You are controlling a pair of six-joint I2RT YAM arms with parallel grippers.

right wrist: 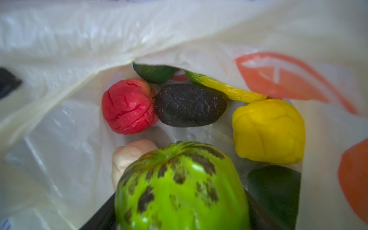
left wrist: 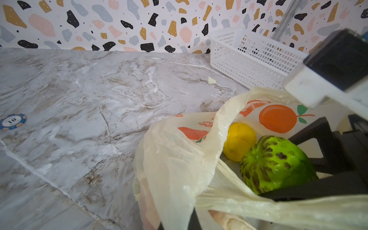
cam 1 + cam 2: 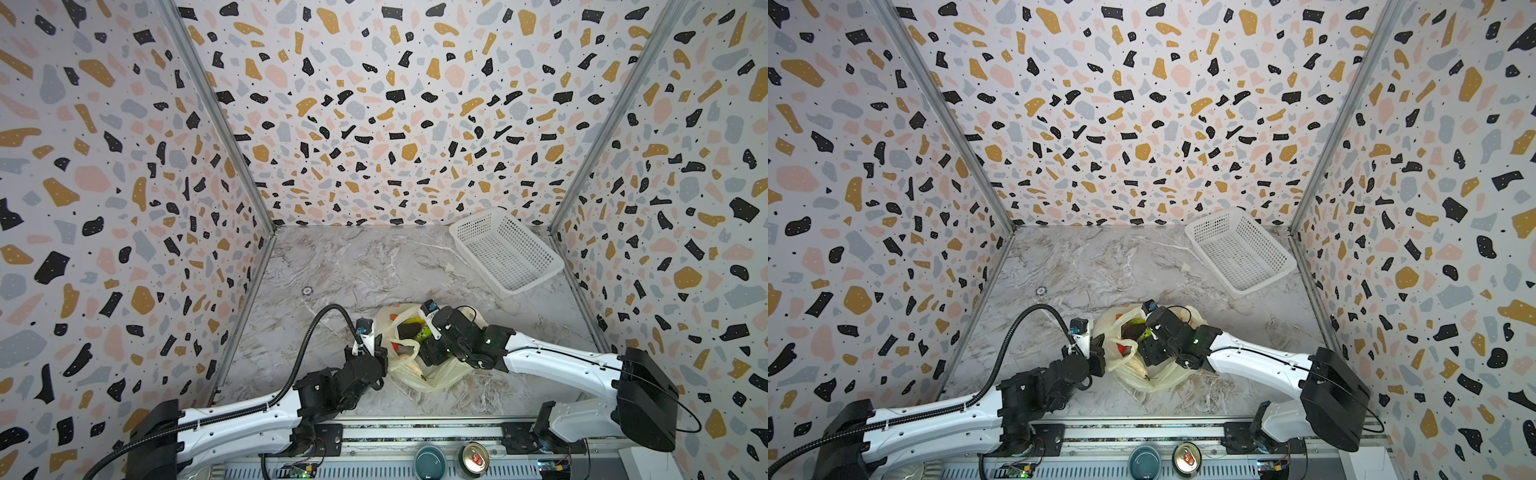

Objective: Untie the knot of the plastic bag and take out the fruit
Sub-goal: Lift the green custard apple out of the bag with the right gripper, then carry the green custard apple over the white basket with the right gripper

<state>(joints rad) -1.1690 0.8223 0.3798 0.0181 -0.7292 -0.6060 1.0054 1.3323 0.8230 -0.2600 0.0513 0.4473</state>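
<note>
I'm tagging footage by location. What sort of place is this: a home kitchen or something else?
Probably a robot test booth, not a home: terrazzo-print wall panels box in a marble-look tabletop, and two white robot arms are mounted on a metal rail at its front edge.

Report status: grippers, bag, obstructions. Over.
Left gripper shut on rim of thin pale-yellow plastic bag. Right gripper inside, shut on lime-green dark-blotched fruit. Loose plastic overhangs the opening.

Robot lab booth: terrazzo-print panels [image 3: 374, 124], marble-print tabletop [image 3: 353, 266], aluminium mounting rail [image 3: 415, 430].
</note>
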